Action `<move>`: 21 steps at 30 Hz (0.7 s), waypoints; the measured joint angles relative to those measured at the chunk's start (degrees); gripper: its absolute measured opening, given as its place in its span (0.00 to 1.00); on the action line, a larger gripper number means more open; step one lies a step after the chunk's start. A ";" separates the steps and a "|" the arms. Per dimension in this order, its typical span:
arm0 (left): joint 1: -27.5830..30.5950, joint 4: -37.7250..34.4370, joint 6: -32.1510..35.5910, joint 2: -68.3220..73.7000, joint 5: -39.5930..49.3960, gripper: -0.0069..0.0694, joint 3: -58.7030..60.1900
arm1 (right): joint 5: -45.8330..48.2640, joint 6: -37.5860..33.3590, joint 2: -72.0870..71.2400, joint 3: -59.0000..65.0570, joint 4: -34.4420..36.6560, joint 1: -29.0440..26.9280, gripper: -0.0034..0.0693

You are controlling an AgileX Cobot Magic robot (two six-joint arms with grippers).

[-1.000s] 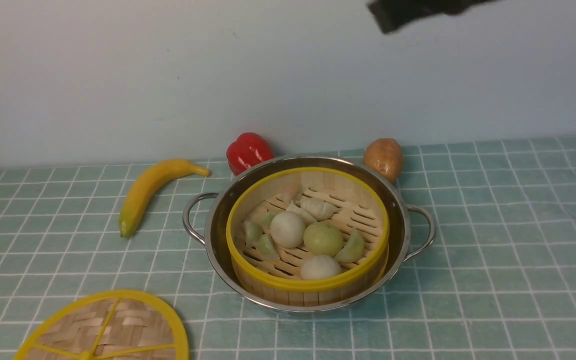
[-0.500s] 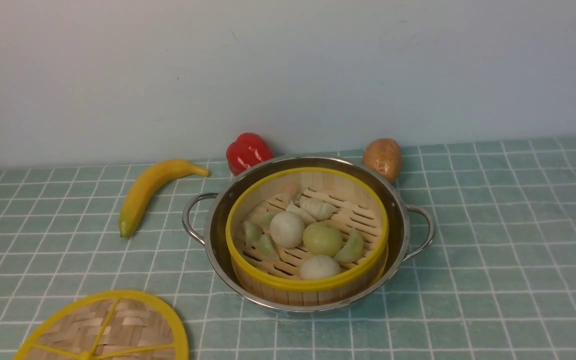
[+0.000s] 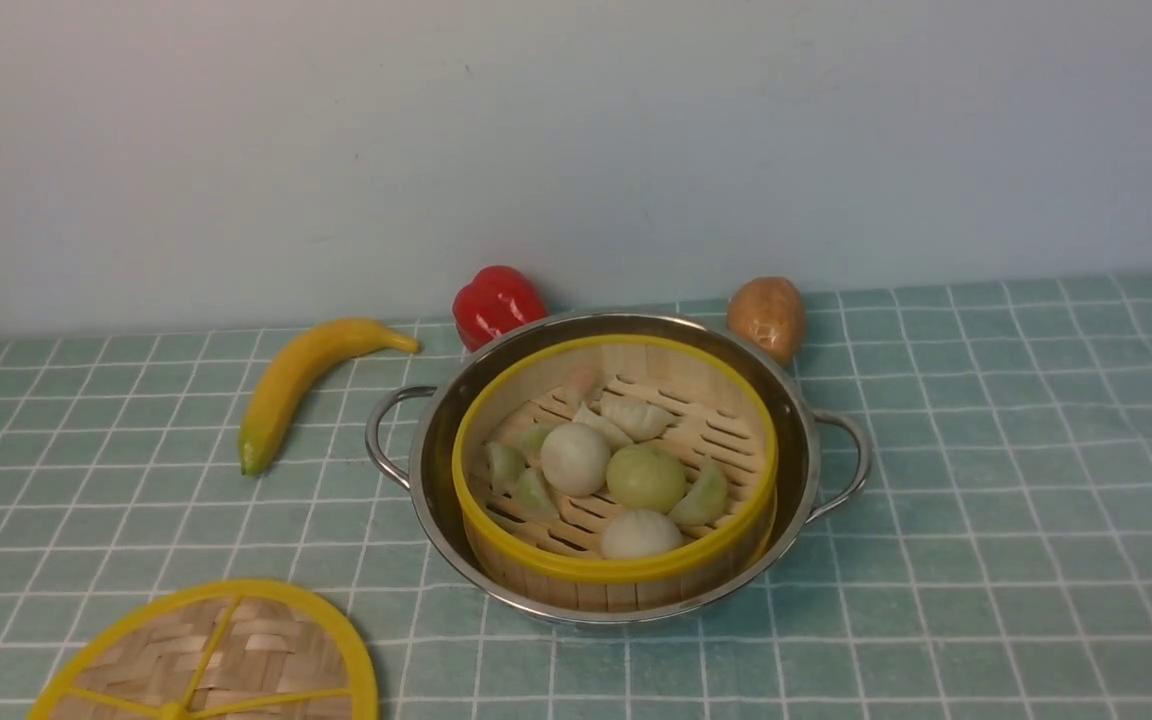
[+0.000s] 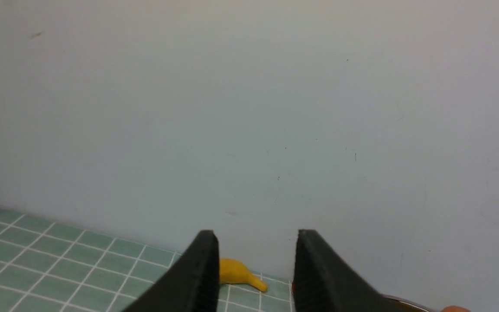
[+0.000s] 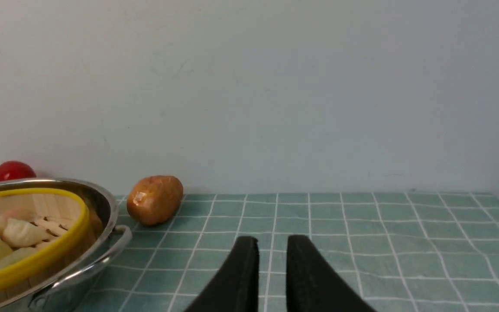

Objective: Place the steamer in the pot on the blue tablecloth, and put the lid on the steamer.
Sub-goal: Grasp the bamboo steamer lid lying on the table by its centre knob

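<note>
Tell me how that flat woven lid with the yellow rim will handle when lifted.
The flat round woven-bamboo lid with the yellow rim probably feels light: thin weave, slim spokes. It likely stays stiff, since rim and spokes frame it. Lying flat on the blue checked tablecloth, its edge may be hard to get under.

You can reach the pot [image 3: 798, 440] from its right across bare tablecloth [image 3: 1036, 520]; a banana [image 3: 301, 385] lies to its left, a red pepper [image 3: 496, 300] and potato [image 3: 766, 315] stand just behind it, and the lid [image 3: 206, 655] sits front-left.
</note>
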 joint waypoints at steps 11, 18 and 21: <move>0.00 0.00 0.00 0.00 0.00 0.41 0.00 | 9.81 -1.35 0.00 0.06 5.27 0.24 0.25; 0.00 0.00 0.00 0.00 0.00 0.41 0.00 | 9.57 -2.65 0.00 0.06 6.10 0.24 0.28; 0.00 0.00 0.00 0.00 0.00 0.41 0.00 | 9.14 -5.49 0.00 0.06 9.54 0.24 0.29</move>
